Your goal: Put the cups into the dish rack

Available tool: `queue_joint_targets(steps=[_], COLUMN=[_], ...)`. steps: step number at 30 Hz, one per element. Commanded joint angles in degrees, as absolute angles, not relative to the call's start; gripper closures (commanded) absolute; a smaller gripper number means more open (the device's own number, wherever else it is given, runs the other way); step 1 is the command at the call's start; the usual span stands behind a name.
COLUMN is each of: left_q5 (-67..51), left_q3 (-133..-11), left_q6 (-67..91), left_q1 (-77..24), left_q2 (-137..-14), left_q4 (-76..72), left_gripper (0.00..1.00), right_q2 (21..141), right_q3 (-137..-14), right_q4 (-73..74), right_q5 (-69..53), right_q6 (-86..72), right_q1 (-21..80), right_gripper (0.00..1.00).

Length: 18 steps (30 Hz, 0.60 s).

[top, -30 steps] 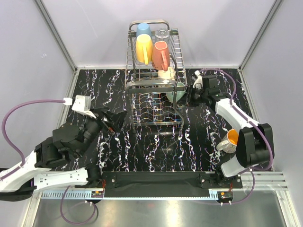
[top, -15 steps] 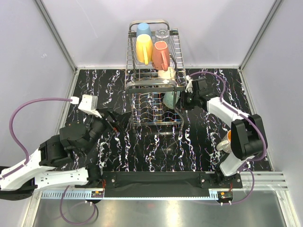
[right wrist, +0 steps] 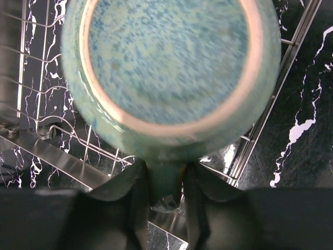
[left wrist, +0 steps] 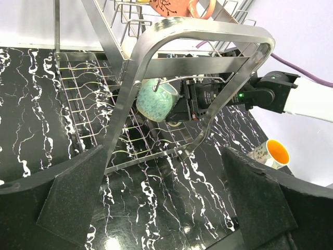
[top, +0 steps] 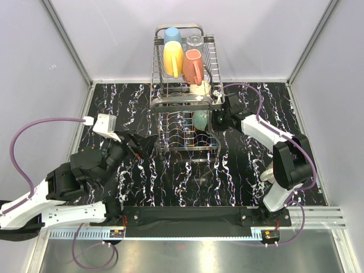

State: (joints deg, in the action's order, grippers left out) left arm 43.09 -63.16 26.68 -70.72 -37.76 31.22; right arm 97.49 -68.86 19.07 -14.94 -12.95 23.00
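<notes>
The chrome dish rack (top: pixel 157 68) stands at the back centre. Its upper shelf holds the light blue tumbler (top: pixel 172 36), the clear glass (top: pixel 195 41), the yellow-orange cup (top: pixel 173 58) and the salmon-pink cup (top: pixel 192 66); a cream cup (top: pixel 200 87) is on the lower tier. My right gripper (top: pixel 215 120) is opening around the handle of the teal-green mug (top: pixel 200 119), which lies on its side inside the right end of the lower tier, under the upper shelf. The mug fills the right wrist view (right wrist: pixel 166 62), with the fingers (right wrist: pixel 132 198) opening around its handle. My left gripper (top: pixel 142 143) is open and empty, left of the rack.
A white patterned mug with an orange inside (left wrist: pixel 273 152) stands on the black marbled table near the right arm's base, partly hidden by that arm in the top view (top: pixel 267 173). The rack's handle bar (left wrist: pixel 208 31) arches close in front of the left wrist camera.
My right arm has carried the teal-green mug a little leftward and down, inside the right end of the lower tier. The left arm has shifted only slightly.
</notes>
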Motion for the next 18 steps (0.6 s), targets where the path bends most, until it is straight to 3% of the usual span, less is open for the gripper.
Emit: queue_joint_targets(steps=[1,7,18], left_q5=[42.71,42.45,42.28], left_q3=[-64.34,-63.98,-62.58], left_q6=[27.68,28.47,29.36], left_q1=[-70.93,-70.93,-71.01], left_q2=[-36.56,-36.04,-33.14], left_q4=[30.59,31.29,31.64], left_gripper=[0.01,0.01,0.01], right_q2=[96.60,96.33,88.35], right_q3=[-72.07,-71.46,-67.95], right_q4=[15.64,16.08,18.28], right_q5=[-13.27,-13.45,-9.94], right_q6=[-11.51,-11.78,-14.76], right_q1=[23.90,23.91,23.91], right_gripper=[0.62,0.45,0.30])
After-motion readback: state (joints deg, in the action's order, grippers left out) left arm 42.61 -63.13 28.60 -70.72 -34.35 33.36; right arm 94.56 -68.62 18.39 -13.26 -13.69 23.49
